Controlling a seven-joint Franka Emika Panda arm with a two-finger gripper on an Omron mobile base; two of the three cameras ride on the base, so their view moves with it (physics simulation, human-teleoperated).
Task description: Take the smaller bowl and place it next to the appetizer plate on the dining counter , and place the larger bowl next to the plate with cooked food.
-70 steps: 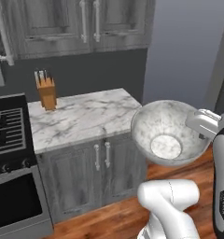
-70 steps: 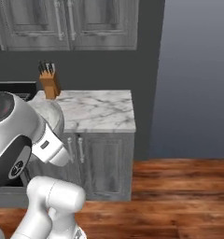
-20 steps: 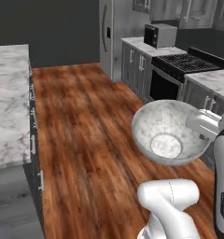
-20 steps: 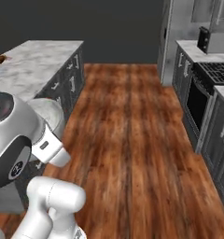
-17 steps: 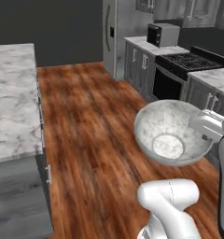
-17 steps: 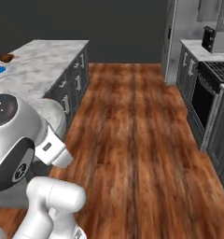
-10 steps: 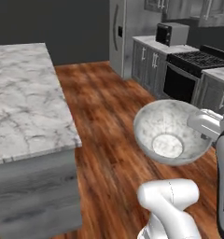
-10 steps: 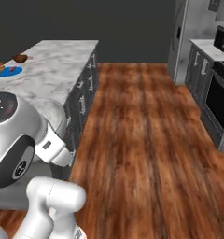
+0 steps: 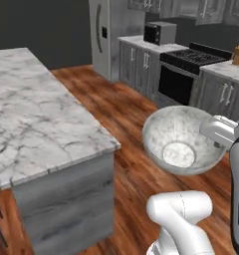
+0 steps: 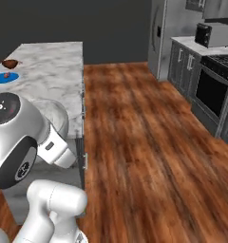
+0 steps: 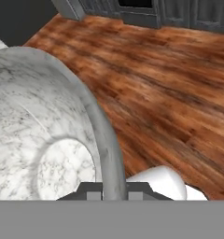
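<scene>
Stone-look bowl: the larger bowl point(image 9: 183, 141), grey-white and speckled with a pale inside, is carried in the air above the wooden floor point(image 10: 149, 142); its opening is tilted toward the left base camera.
Bowl position: beside the near end of the desk point(image 9: 37, 119), apart from it, with bare floor below.
Fingers: the fingers point(image 11: 115, 191) are clamped narrow on the larger bowl's rim, one tip inside the wall and one outside, as seen in the hand view.
Grip point: the right side of the rim in the left base view, where the white hand meets the bowl.
Bowl in hand view: the curved wall point(image 11: 44, 121) rises from the fingers toward the upper left; the round pale bottom lies just left of the fingers.
Desk: long island with white grey-veined marble top and grey base; it runs along the left in both base views.
Plate with cooked food: the bright blue plate point(image 10: 5, 77) lies on the desk near its far left edge in the right base view, well apart from the bowl.
Food on plate: a small reddish piece rests on it; details are too small to tell.
Other item on desk: a dark reddish-brown object point(image 10: 10, 63) sits just beyond the blue plate; its kind cannot be told.
Background: refrigerator point(image 9: 107, 37), microwave point(image 9: 159, 33) and stove point(image 9: 183, 72) stand along the far wall.
</scene>
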